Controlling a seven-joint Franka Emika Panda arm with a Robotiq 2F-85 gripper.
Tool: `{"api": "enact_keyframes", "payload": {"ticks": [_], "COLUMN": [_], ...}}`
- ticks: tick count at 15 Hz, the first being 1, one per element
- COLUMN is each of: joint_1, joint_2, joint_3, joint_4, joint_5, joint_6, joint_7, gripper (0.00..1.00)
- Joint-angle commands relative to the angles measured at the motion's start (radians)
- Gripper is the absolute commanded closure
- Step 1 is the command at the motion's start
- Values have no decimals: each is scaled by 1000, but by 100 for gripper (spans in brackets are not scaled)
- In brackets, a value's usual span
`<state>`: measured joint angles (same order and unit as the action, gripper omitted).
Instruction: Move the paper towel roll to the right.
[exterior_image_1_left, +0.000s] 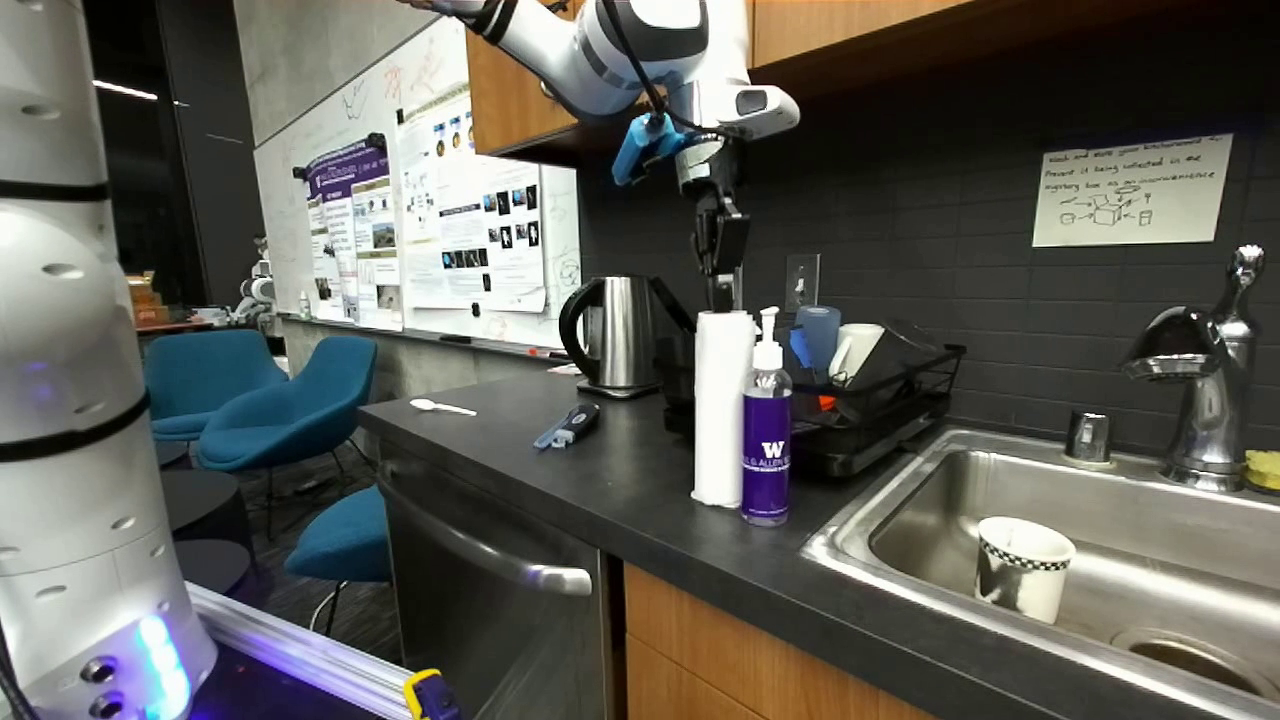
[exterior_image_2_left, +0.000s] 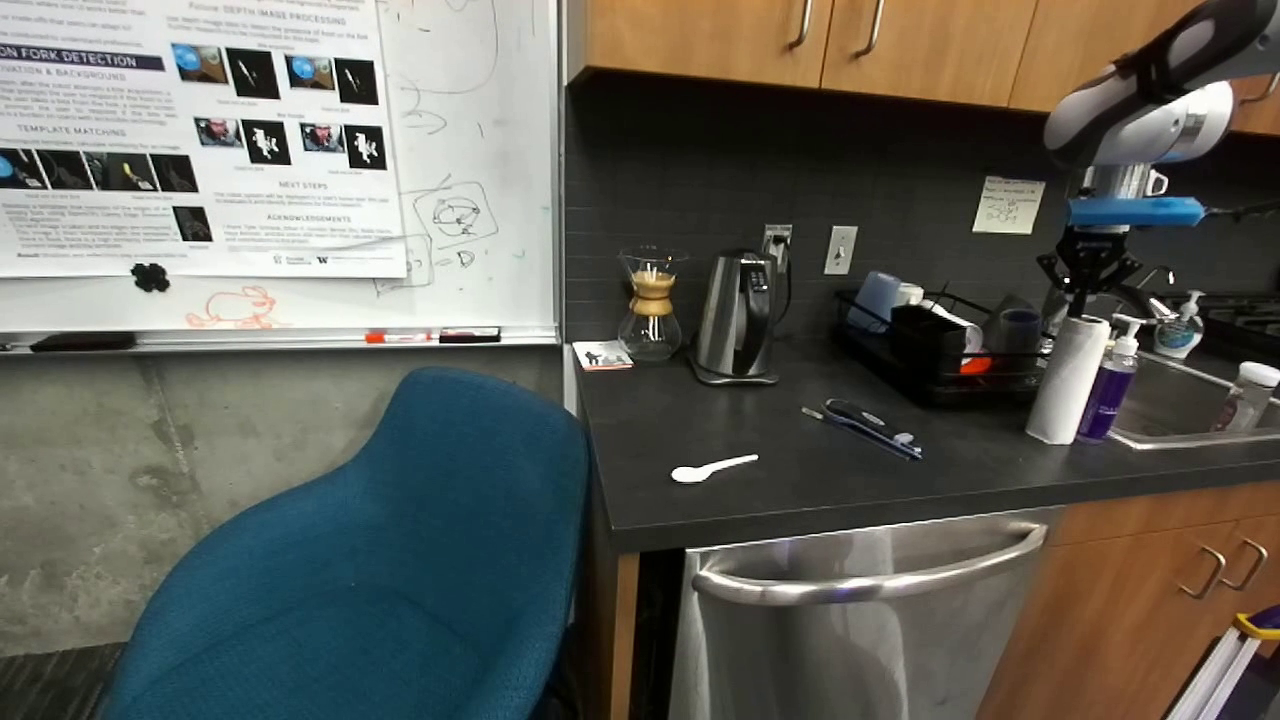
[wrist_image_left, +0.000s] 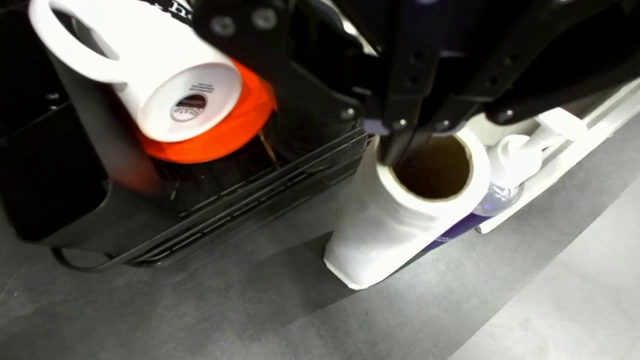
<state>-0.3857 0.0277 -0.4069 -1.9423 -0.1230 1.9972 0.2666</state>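
Standing upright on dark countertop (exterior_image_1_left: 630, 470), paper towel roll (exterior_image_1_left: 720, 410) sat just left of purple bottle (exterior_image_1_left: 767, 450) in both exterior views. Gripper (wrist_image_left: 398, 152) hung at roll's rim, fingers close together; clenched on paper wall or poised, could not tell. Rightward slide looked likely to topple bottle; firm pinch, then lift clear, seemed wiser. Sink (exterior_image_1_left: 850, 530) lay farther right, dish rack (exterior_image_2_left: 945, 388) behind, blue chairs (exterior_image_1_left: 292, 422), whiteboard (exterior_image_2_left: 480, 150) beyond.

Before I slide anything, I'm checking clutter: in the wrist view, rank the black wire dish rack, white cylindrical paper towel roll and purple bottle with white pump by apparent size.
1. Dish rack, cut off by the frame.
2. Paper towel roll.
3. Purple bottle, partly hidden behind the roll.
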Motion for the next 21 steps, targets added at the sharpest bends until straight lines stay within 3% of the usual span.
{"api": "enact_keyframes", "payload": {"ticks": [1,11,12,13,16,21], "joint_1": [-4,23,29,36,56,94], "joint_2": [-11,-123,-133,-142,-164,-185], "joint_3": [3,38,46,55,81,121], "joint_4": [26,-2,-8,-15,-30,-46], "joint_5": [7,27,33,37,48,68], "joint_6": [-30,-11,-10,-8,-7,-10], "joint_7": [-5,-29,-35,-39,-46,-53], "gripper": [100,100,96,74,66,34]}}
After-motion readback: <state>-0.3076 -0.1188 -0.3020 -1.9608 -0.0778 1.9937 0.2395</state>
